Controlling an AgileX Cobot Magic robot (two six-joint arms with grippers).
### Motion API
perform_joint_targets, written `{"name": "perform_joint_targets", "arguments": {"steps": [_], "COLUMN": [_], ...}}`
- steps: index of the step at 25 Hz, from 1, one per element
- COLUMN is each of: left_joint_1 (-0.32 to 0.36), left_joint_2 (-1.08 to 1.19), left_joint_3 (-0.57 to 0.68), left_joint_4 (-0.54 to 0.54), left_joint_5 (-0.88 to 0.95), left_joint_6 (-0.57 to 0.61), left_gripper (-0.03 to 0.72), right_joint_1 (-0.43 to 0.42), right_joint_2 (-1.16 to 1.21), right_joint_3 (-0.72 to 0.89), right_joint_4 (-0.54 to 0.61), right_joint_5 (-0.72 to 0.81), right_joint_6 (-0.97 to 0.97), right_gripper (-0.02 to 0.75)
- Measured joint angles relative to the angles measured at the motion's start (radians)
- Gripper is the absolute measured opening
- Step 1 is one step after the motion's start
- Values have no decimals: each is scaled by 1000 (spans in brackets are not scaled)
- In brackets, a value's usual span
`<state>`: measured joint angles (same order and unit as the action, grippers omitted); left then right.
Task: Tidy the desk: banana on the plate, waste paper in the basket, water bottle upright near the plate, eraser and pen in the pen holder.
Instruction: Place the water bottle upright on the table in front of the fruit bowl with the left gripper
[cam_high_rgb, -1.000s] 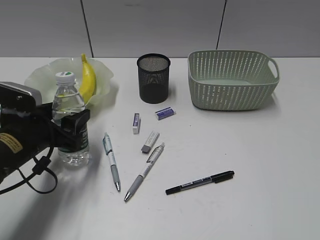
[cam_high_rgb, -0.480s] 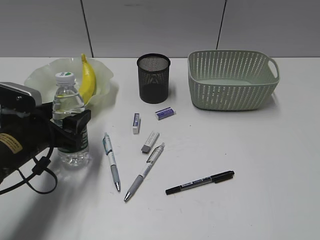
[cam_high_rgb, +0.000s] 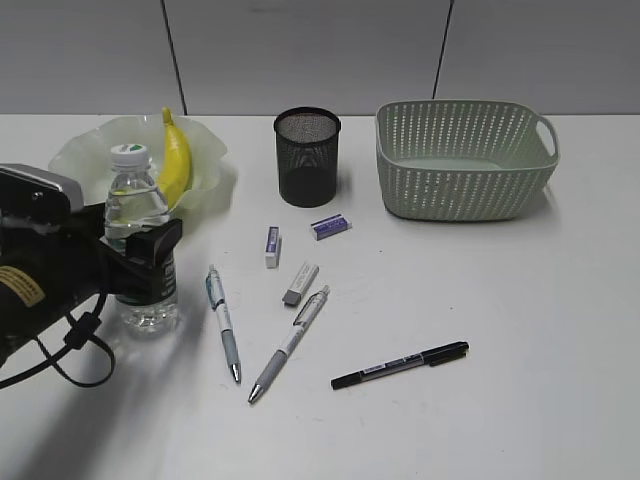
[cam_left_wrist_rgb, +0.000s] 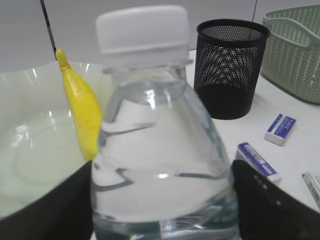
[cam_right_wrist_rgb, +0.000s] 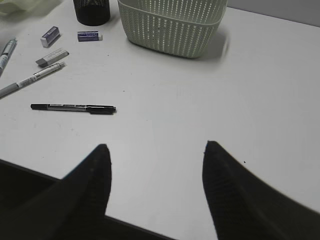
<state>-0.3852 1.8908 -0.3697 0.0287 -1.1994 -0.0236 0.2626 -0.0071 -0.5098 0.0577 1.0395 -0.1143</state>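
Left gripper (cam_left_wrist_rgb: 160, 200) fingers spread a bit wider since before, now loose around upright water bottle (cam_high_rgb: 138, 240) beside plate (cam_high_rgb: 95, 150); right gripper (cam_right_wrist_rgb: 156, 175) released, empty

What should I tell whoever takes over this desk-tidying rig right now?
Left hand: straddles the upright bottle beside the plate; grip unclear.
Right hand: open, empty, over the desk.
Done: banana on plate, bottle upright.
To do: three erasers and three pens lie on the desk, to go in the pen holder. No waste paper in sight; the basket hides its inside.
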Motion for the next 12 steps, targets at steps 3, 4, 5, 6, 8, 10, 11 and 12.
{"name": "perform_joint_targets", "arguments": {"steps": [3, 4, 5, 6, 8, 10, 11, 12], "left_joint_1": [0, 0, 0, 0, 0, 0, 0, 0], "left_joint_2": [0, 0, 0, 0, 0, 0, 0, 0], "left_joint_3": [0, 0, 0, 0, 0, 0, 0, 0], "left_joint_4": [0, 0, 0, 0, 0, 0, 0, 0], "left_joint_5": [-4, -4, -4, -4, -4, -4, -5, -5], "left_joint_6": [0, 0, 0, 0, 0, 0, 0, 0], "left_gripper": [584, 585, 585, 585, 585, 585, 585, 585], "right_joint_1": [0, 0, 0, 0, 0, 0, 0, 0], "right_joint_2": [0, 0, 0, 0, 0, 0, 0, 0], "right_joint_3": [0, 0, 0, 0, 0, 0, 0, 0], "right_joint_4": [0, 0, 0, 0, 0, 0, 0, 0], "right_joint_5": [0, 0, 0, 0, 0, 0, 0, 0], "right_joint_6": [0, 0, 0, 0, 0, 0, 0, 0], "right_gripper": [464, 464, 464, 464, 464, 464, 464, 464]}}
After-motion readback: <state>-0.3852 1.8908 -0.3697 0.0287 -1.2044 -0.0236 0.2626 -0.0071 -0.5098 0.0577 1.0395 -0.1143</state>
